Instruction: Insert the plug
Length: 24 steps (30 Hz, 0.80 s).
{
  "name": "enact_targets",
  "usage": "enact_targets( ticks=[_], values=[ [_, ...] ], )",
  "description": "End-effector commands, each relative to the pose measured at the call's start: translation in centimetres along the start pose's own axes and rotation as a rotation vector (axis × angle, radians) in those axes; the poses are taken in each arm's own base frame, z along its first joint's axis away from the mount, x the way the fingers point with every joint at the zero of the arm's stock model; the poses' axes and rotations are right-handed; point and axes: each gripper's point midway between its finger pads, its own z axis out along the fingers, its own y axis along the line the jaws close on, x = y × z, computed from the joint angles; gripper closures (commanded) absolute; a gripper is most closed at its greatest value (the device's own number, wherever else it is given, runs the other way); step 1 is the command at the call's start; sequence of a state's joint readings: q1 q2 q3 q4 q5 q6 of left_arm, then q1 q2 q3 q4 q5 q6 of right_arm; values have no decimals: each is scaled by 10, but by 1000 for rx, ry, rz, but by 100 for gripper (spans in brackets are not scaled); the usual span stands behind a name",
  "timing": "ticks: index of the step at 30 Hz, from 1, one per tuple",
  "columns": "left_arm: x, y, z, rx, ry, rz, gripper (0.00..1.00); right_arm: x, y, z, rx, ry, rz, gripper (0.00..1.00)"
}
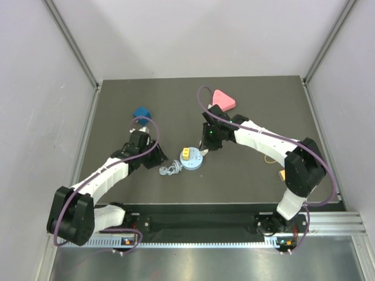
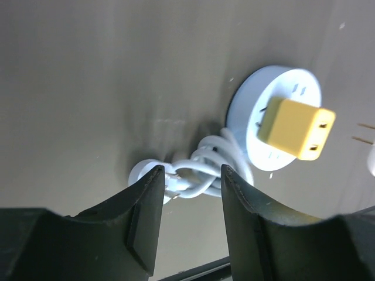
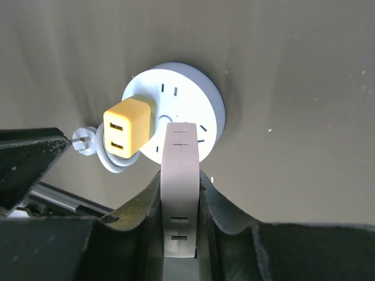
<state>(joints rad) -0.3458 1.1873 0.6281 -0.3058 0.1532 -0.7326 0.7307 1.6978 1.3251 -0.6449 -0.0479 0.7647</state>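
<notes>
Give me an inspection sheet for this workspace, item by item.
Surface: dark grey matte tabletop, flat.
Job's things: round pale-blue socket disc lying flat; yellow block plug seated on its face; pale flat slotted strip with its tip over the disc.
Clutter: blue block far left; pink triangular wedge far centre; small tan item by the right arm.
Hands: left hand open, just short of the cord; right hand shut on the strip.
Cables: white coiled cord bundled beside the disc; purple cables along both arms.
Surroundings: pale grey walls; metal rail at the near edge.
</notes>
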Motion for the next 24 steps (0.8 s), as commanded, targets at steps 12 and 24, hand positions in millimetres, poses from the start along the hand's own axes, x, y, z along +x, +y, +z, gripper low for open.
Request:
enact_targets(
  ticks=[12,24],
  values=[
    [33,13,16,52,77,-8,62,9,25,18,48,37,17,100],
    [9,-10,-17,97,-5,23,36,8,7,18,170,26,-22,100]
  ],
)
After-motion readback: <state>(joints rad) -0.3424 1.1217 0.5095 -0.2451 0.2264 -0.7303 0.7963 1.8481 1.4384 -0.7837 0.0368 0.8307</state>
